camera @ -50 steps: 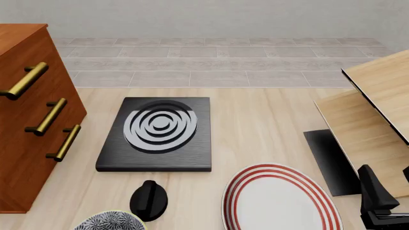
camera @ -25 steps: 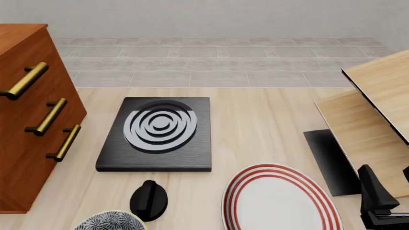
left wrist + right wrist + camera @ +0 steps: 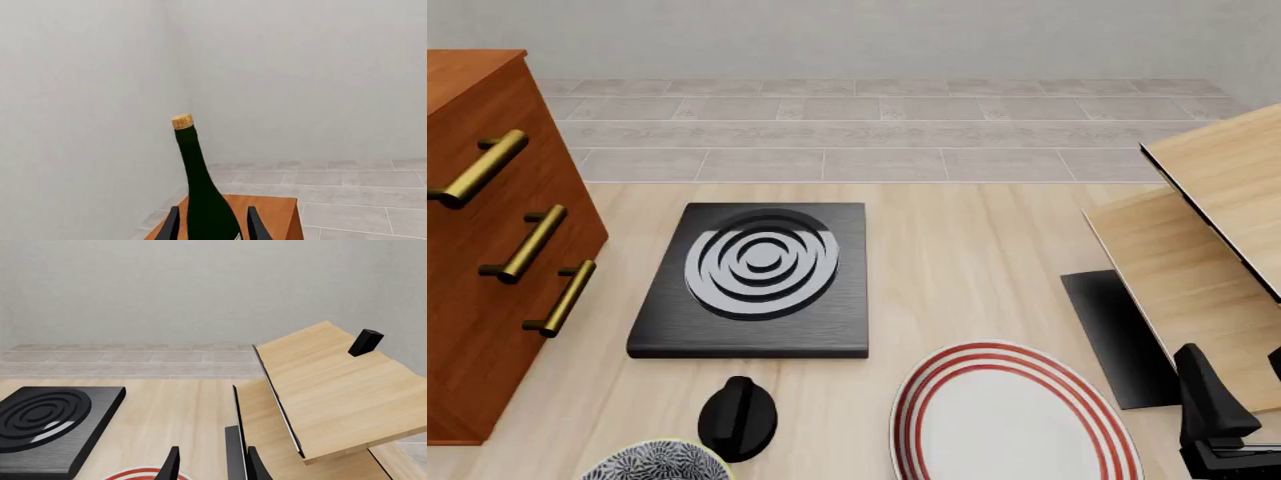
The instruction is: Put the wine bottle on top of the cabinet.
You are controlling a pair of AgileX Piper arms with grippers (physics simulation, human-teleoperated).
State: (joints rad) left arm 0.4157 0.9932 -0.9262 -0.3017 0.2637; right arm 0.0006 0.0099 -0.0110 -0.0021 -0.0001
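Two fingers (image 3: 172, 225) of the left pincer (image 3: 212, 227) are seen closed against the wine bottle (image 3: 200, 190), which is held upright above the cabinet (image 3: 267, 212) top; contact with it cannot be told. Right pincer (image 3: 212, 467) is seen parted, nothing between, over the worktop (image 3: 961, 250) beside the striped plate (image 3: 1014, 410)

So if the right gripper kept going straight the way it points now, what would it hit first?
Probably the dark upright panel beside the pale wood boards: it stands just ahead between the right gripper fingertips. Depth is hard to judge from the wrist view.
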